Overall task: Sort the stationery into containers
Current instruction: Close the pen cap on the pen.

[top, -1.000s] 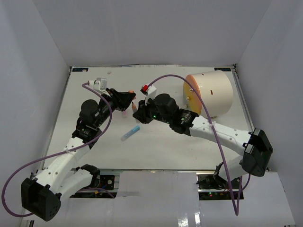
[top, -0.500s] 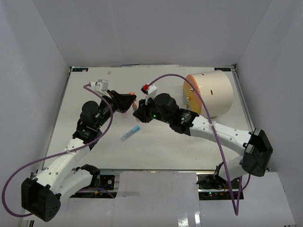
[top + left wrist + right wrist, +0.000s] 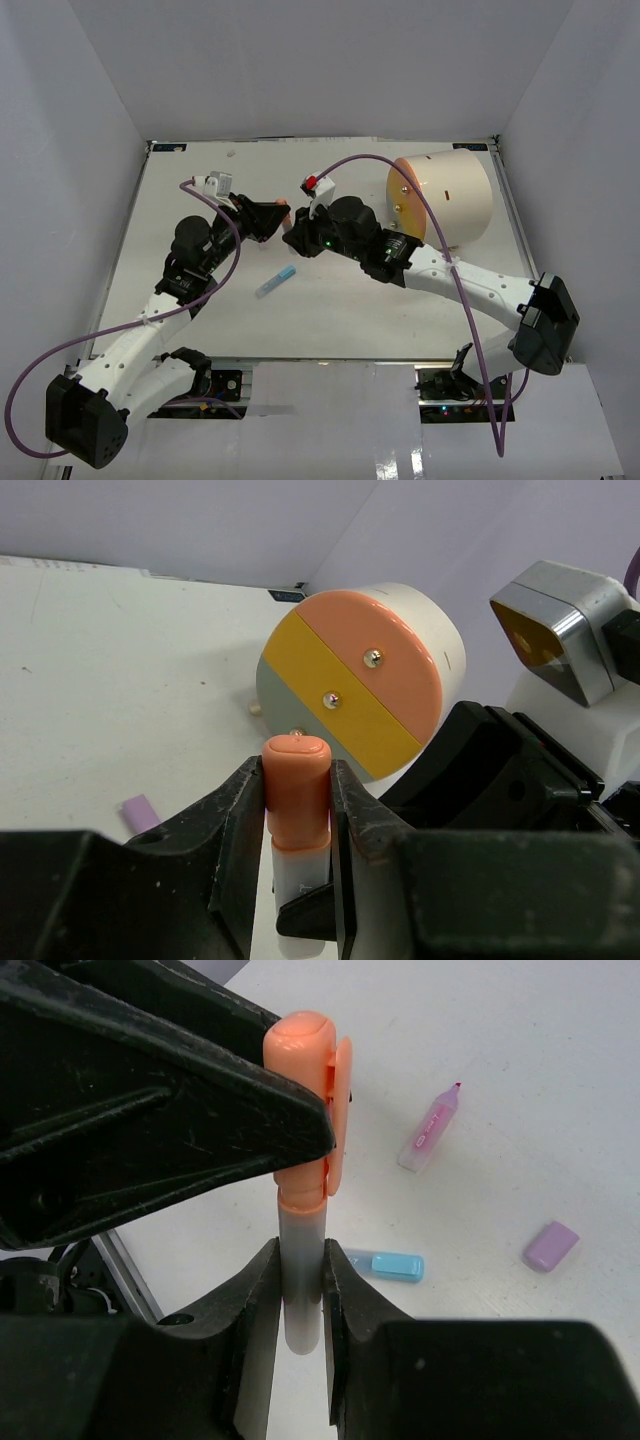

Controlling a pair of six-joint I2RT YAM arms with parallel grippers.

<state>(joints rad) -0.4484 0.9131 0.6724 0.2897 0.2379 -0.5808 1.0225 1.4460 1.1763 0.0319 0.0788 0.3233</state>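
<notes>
1. The left gripper (image 3: 297, 792) had its fingers pinched on the orange cap (image 3: 296, 780) of a marker (image 3: 303, 1150). The right gripper (image 3: 300, 1295) had its fingers clamped on the marker's pale barrel (image 3: 300, 1250).
2. Both arms thus held that one marker above mid-table, left of the drum (image 3: 445, 200).
3. Sorting looked barely begun. A blue marker (image 3: 275, 283), an uncapped pink marker (image 3: 430, 1132) and a purple cap (image 3: 551, 1245) lay loose on the table (image 3: 350, 310).
4. Nothing could be seen inside the drum. It lay on its side at the far right, its banded, knobbed face towards the arms.
5. The table was flat and white, enclosed by plain pale walls (image 3: 300, 70) left, right and far.
</notes>
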